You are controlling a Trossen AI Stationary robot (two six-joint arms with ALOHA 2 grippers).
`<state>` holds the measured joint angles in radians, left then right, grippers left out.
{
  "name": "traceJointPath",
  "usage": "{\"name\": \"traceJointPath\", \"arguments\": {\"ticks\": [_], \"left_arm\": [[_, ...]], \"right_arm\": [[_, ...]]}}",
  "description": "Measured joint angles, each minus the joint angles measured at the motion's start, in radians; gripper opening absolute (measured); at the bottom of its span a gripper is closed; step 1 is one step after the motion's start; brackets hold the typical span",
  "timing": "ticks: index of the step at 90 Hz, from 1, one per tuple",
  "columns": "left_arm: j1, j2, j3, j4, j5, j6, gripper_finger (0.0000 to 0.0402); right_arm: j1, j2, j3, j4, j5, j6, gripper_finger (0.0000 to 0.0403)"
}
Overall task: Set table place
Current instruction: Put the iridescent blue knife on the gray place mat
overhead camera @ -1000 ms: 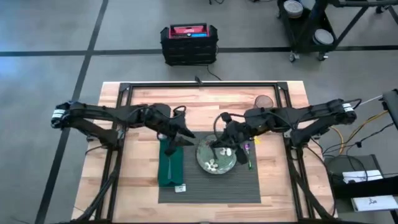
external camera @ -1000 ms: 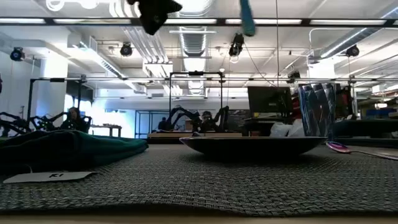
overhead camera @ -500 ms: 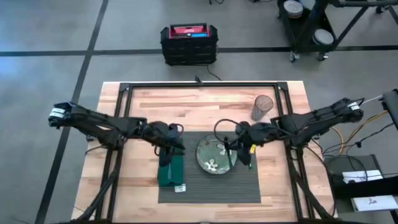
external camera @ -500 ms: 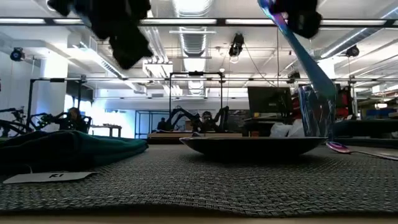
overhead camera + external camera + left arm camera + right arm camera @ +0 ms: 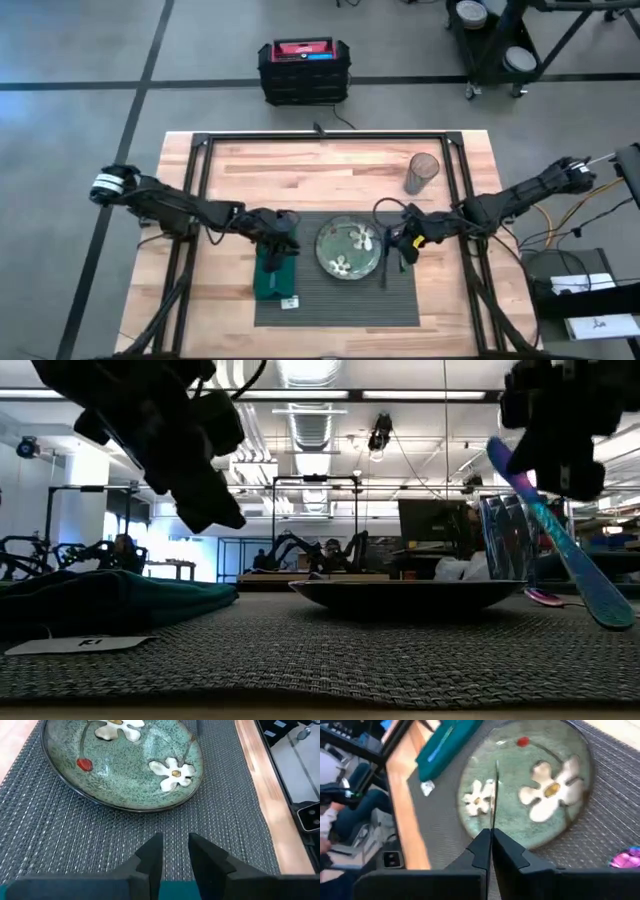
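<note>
The place, a dark grey ribbed mat [image 5: 400, 300], lies mid-table on the light wood top [image 5: 330, 170]. On it sit a green flowered plate [image 5: 348, 250], a folded dark green napkin [image 5: 272, 280] to the plate's left, and a purple spoon [image 5: 545, 597]. My right gripper [image 5: 398, 246] stands right of the plate, shut on a long iridescent knife [image 5: 560, 545]. My left gripper [image 5: 175, 851] hovers over the napkin's far end, fingers a little apart with nothing between them, pointing toward the plate [image 5: 125, 760]. My right gripper pinches the knife's upper end [image 5: 494, 817] between its two shut fingers, with the flat piece edge-on to the wrist view. The knife slants down from the fingers [image 5: 560, 455] toward the mat. Its lower end [image 5: 610, 615] is close to the mat; whether it touches, I cannot tell.
A clear drinking glass [image 5: 422, 172] stands on the wood behind the mat's far right corner. A white tag [image 5: 290, 301] sticks out at the napkin's near end. The black frame rail [image 5: 320, 137] runs along the far side. Bare mat lies near the plate's front.
My right gripper has carried the knife from over the plate toward the table's right edge and down, so the knife now slants low over the mat beside the plate. My left gripper has gone toward the near edge and down, over the napkin.
</note>
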<state>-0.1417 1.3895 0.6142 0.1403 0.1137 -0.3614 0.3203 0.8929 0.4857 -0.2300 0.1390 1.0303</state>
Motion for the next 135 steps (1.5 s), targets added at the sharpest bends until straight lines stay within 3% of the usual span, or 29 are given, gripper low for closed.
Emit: {"name": "traceJointPath", "arguments": {"ticks": [31,87,108,135], "left_arm": [[-0.002,0.127,0.050,0.008,0.001,0.003,0.0077],[-0.008,0.219,0.063,0.062,0.008,0.004,0.0076],[-0.008,0.216,0.063,0.066,0.008,0.004,0.0076],[-0.008,0.216,0.063,0.069,0.009,0.002,0.0076]], "right_arm": [[-0.005,-0.008,-0.145,0.075,0.007,-0.042,0.0001],[-0.004,0.067,-0.225,0.058,0.124,-0.123,0.0001],[-0.004,0.098,-0.216,0.067,0.156,-0.048,0.0001],[-0.011,0.103,-0.215,0.030,0.233,0.190,0.0001]]}}
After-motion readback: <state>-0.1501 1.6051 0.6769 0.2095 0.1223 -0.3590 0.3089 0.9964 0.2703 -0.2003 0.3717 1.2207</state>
